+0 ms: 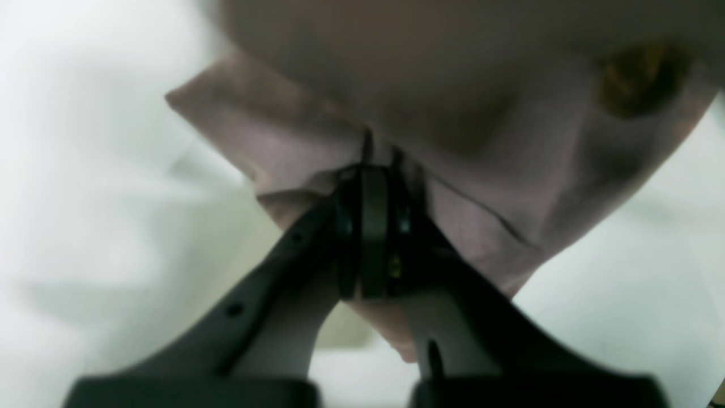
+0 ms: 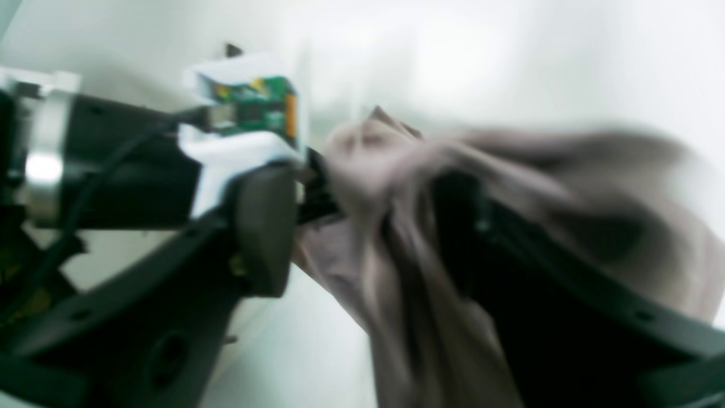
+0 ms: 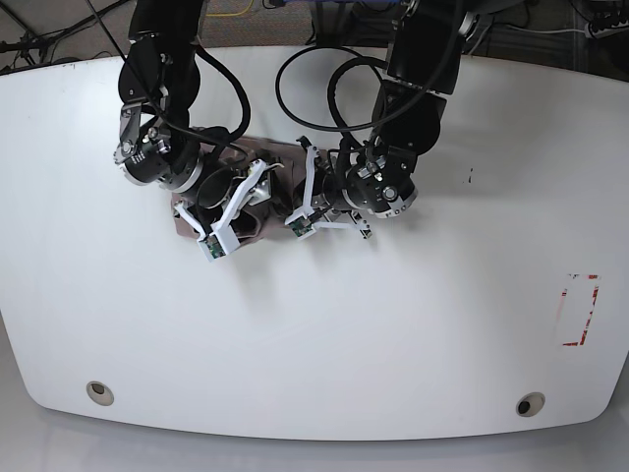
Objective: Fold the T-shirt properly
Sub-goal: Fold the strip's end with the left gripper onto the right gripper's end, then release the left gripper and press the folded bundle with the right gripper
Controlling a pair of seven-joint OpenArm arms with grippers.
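From the base view I can see only scraps of the T-shirt (image 3: 257,228); both arms sit over it and cover most of the cloth, so its outline and state of folding are beyond me. The right wrist picture is smeared with blur, but both fingers of the right gripper (image 2: 368,226) show, with fabric between them; the jaws are apart. The left wrist picture is soft, and its top edge cuts off the cloth (image 1: 317,130).
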